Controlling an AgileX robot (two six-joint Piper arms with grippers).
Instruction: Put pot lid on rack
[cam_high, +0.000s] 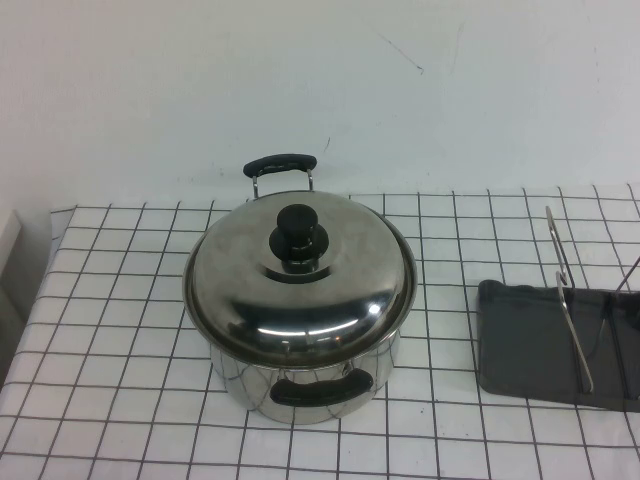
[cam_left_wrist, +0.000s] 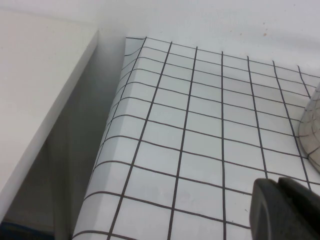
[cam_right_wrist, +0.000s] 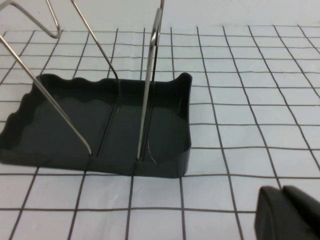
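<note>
The pot lid, shiny steel with a black knob, sits closed on the steel pot in the middle of the checked tablecloth. The rack, a dark grey tray with upright wire loops, stands at the right edge of the high view. Neither gripper shows in the high view. In the left wrist view my left gripper is shut and empty above the cloth, the pot's shiny side just beyond it. In the right wrist view my right gripper is shut and empty, short of the rack's tray.
The pot has two black handles, one at the back and one at the front. A white block stands beside the table's left edge, where the cloth folds down. A white wall rises behind the table.
</note>
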